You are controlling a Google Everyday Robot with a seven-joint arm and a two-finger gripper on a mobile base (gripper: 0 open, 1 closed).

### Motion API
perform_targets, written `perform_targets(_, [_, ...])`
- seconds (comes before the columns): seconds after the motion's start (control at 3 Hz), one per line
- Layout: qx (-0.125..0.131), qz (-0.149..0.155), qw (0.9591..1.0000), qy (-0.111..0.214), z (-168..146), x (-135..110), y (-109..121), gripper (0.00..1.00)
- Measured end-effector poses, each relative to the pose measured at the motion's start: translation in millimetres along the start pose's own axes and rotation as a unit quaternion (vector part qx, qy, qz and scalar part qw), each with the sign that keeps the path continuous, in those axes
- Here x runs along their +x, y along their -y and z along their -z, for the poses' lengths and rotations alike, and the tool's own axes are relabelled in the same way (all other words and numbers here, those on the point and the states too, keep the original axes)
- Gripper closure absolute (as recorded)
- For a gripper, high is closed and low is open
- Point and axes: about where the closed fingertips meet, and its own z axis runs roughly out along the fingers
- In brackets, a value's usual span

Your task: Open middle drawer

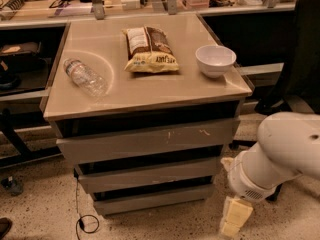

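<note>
Camera view shows the task not yet begun: the middle drawer (150, 175), second of three fronts in the bench (125, 91), sits shut, with only dark gaps dividing it from the fronts above and below. Everything is left to do: reach the front, find a hold (no handle shows, so the gap along its upper edge looks the likeliest purchase) and draw it out.

The gripper (235, 216) hangs low off the bench's front right corner, close to the floor and apart from every front; its jaws are spread fully open. The arm (280, 151) above it is a smooth, rounded white shell.

All three fronts are flat, matte grey-beige slabs. The top front (145, 143) carries pale scratch marks and the bottom front (155, 200) is the narrowest. The bench's top is a smooth beige sheet with a faint sheen. On it lie a clear ribbed plastic bottle (85, 77) on its side toward the left, a crinkled yellow-and-brown snack bag (150, 49) near the middle, and a round white bowl (215, 60) by the right edge
</note>
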Motion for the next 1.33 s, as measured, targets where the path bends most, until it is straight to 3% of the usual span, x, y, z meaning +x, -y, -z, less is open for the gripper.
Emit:
perform_targets(0.67, [-0.013,0.014,0.999,0.04,-99,-14,32,0.0])
perform_targets(1.33, [-0.009,0.011,0.9986,0.05,-116,-12,31,0.0])
